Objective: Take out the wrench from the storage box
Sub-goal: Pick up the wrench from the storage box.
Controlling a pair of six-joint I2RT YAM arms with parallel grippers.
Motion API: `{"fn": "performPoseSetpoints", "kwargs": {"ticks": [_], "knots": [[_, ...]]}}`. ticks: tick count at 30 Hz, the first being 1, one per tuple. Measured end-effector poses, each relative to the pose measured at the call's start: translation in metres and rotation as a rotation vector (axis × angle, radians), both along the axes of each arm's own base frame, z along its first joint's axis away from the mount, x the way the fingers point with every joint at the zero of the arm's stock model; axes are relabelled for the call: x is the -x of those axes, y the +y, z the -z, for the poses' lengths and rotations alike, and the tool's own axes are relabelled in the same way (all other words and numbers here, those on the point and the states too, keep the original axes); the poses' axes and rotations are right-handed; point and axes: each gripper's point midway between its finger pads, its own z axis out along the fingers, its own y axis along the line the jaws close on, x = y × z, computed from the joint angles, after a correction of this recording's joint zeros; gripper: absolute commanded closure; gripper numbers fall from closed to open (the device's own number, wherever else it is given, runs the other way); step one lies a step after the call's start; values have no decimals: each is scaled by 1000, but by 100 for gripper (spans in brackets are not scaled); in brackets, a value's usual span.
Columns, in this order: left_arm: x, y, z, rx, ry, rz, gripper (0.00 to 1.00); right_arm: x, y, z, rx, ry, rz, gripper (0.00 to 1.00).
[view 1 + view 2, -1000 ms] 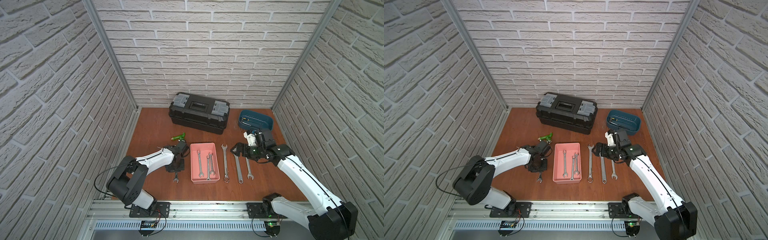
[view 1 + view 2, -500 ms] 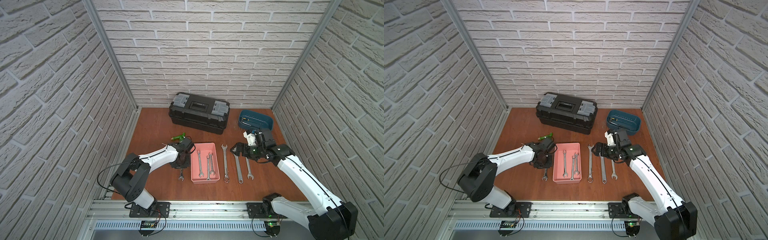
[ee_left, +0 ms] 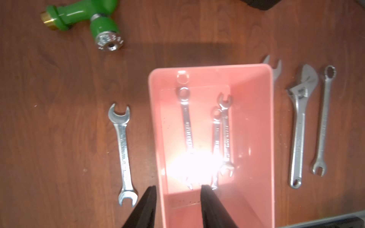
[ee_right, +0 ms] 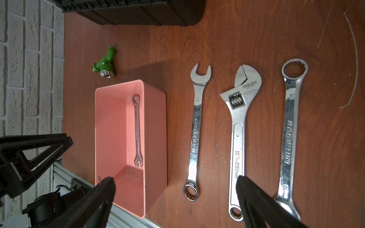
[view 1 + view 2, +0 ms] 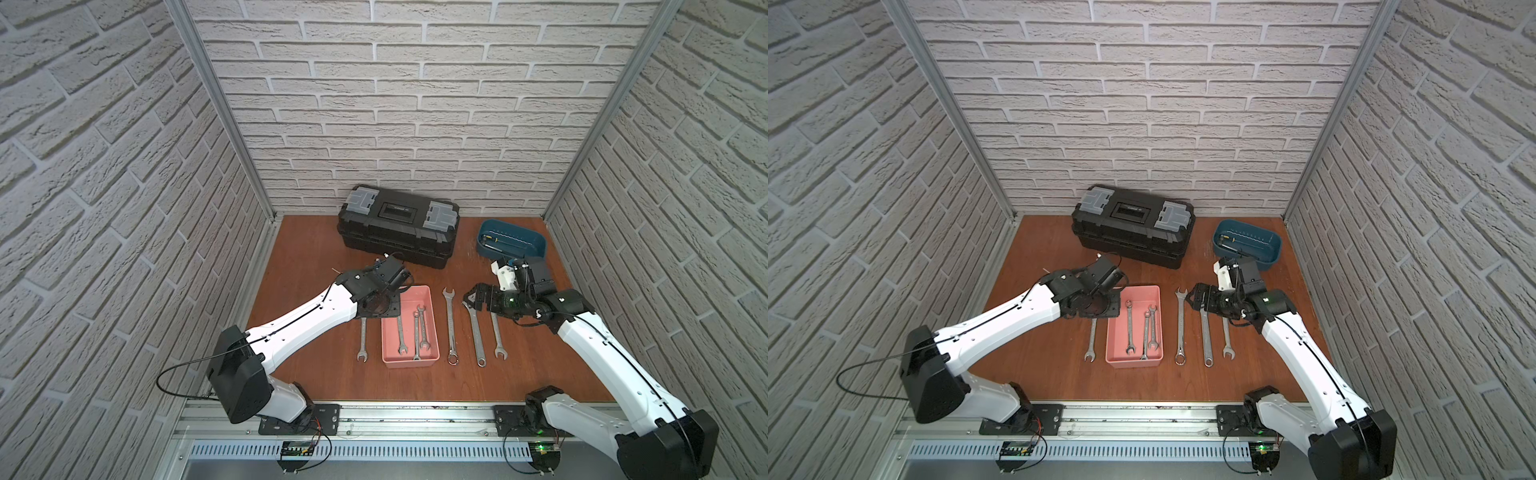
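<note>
The storage box (image 5: pixel 410 360) sits mid-table with three wrenches flat on its floor, all lengthwise: a single wrench (image 3: pixel 186 126) and, a little apart from it, paired wrenches (image 3: pixel 226 134) side by side. And the left gripper (image 3: pixel 177 187) is right at the box, jaws partly apart and gripping nothing. One finger is outside the long wall, its partner over the box floor, so the wall runs through the gap. Whether either finger touches the plastic, can't tell. Glare washes out the wrench ends closest to the fingertips. The single wrench stretches straight ahead from the gap, the paired ones ahead of the inner finger. Just outside the outer finger a double-ended wrench (image 3: pixel 123 154) lies on the table (image 5: pixel 311 257), parallel to the box and clear of it. Further ahead on that side there's a green fitting (image 3: pixel 88 17). Over to the right gripper (image 4: pixel 173 178): jaws flung wide, nothing in them, hovering above the row of tools beside the box. An adjustable wrench (image 4: pixel 238 122) runs under one finger, a combination wrench (image 4: pixel 196 128) shows in the gap, and a second combination wrench (image 4: pixel 290 128) lies just past that finger. Beyond both grippers, the black toolbox (image 5: pixel 399 230) and the blue tub (image 5: pixel 511 243) stand by the back wall
</note>
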Motion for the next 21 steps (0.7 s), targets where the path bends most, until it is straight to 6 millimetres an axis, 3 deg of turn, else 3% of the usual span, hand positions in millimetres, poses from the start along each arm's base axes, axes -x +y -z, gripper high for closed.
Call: {"fn": "performPoseSetpoints", "kwargs": {"ticks": [3,6,11,21], "knots": [[1,-23,13,-19,23,33,56,0,-2,-2,0,-9,5,0],[2,-33,41,-65,71,50,54,0,-4,-5,-4,-19,10,0],[2,-37,83,-141,138,53,51,1,-5,-10,-12,-36,12,0],[-5,-38,122,-182,172,39,52,2,-5,-9,-12,-38,10,0]]}}
